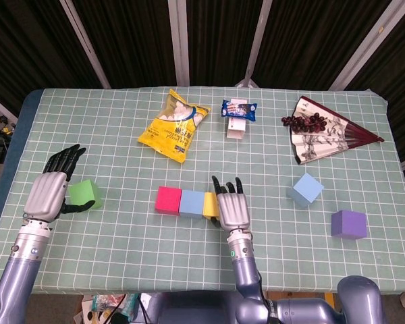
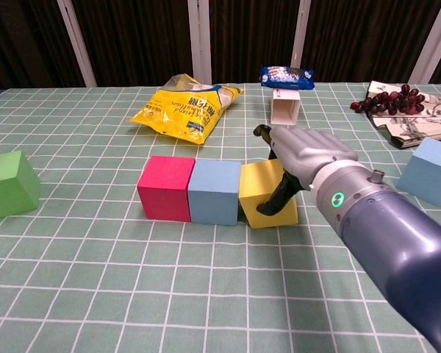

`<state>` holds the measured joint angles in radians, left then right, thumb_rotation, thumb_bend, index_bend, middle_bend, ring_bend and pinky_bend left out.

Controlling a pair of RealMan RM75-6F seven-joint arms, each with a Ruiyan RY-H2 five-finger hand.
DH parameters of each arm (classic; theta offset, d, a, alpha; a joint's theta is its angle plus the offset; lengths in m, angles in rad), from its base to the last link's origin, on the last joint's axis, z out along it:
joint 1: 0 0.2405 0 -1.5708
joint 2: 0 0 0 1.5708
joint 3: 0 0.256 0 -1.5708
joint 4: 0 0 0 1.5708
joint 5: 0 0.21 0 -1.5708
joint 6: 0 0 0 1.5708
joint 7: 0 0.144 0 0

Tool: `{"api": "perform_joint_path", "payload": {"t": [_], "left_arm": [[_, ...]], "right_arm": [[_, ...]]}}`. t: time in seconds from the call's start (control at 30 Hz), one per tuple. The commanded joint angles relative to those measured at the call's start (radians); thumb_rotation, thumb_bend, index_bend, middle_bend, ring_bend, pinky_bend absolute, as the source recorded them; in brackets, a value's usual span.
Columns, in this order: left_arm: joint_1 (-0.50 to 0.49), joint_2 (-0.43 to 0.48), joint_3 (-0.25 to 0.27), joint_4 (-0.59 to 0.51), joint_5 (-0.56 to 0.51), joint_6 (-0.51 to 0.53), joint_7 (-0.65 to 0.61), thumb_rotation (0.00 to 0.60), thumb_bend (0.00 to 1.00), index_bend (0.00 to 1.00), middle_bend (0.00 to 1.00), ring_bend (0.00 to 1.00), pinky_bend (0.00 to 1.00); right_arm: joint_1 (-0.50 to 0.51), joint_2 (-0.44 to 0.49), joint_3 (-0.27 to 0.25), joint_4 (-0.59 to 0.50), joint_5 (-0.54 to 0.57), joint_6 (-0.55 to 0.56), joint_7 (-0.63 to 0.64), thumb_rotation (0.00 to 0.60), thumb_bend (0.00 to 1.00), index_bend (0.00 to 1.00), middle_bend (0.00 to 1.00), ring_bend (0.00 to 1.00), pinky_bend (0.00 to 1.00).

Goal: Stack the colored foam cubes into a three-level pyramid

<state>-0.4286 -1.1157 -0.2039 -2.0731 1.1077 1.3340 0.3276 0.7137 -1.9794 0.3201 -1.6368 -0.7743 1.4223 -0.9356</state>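
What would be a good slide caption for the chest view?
Right robot hand holds the yellow cube against the blue cube and red cube, forming a row.

Red cube (image 2: 165, 187), blue cube (image 2: 215, 191) and yellow cube (image 2: 267, 193) form a touching row; the yellow one sits slightly skewed under my right hand (image 2: 303, 154). Green cube (image 1: 84, 194) lies far left; light-blue cube (image 1: 306, 189) and purple cube (image 1: 348, 224) lie right.

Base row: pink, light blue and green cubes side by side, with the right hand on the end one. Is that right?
Not quite. The third cube under the right hand is the yellow cube, as the chest view shows. The green cube sits apart, by the left hand. Pink cube and light blue cube are correct.
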Motion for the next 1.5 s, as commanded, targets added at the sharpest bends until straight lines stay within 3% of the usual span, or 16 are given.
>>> {"api": "perform_joint_path", "payload": {"t": [0.03,0.47,1.0,1.27,1.5], "left_arm": [[0.000,0.000,0.000,-0.001,0.001,0.000,0.000,0.600,0.11,0.00,0.00,0.00,0.00],[0.000,0.005,0.000,-0.004,-0.003,0.000,0.002,0.600,0.11,0.00,0.00,0.00,0.00],[-0.001,0.006,0.002,-0.008,-0.004,0.002,0.008,0.600,0.11,0.00,0.00,0.00,0.00],[-0.001,0.006,0.002,-0.008,-0.003,0.002,0.008,0.600,0.11,0.00,0.00,0.00,0.00],[-0.001,0.005,0.003,-0.008,-0.002,0.003,0.008,0.600,0.11,0.00,0.00,0.00,0.00]], "right_arm": [[-0.001,0.000,0.002,-0.002,0.002,0.000,0.002,0.600,0.28,0.00,0.46,0.19,0.00],[-0.002,0.001,-0.005,0.005,0.004,-0.004,0.006,0.600,0.28,0.00,0.45,0.19,0.00],[-0.007,0.020,-0.014,-0.017,0.023,-0.027,0.012,0.600,0.28,0.00,0.27,0.09,0.00],[-0.007,0.027,-0.017,-0.023,0.027,-0.032,0.018,0.600,0.28,0.00,0.12,0.03,0.00],[-0.008,0.031,-0.024,-0.032,0.033,-0.028,0.011,0.600,0.28,0.00,0.07,0.01,0.00]]}}
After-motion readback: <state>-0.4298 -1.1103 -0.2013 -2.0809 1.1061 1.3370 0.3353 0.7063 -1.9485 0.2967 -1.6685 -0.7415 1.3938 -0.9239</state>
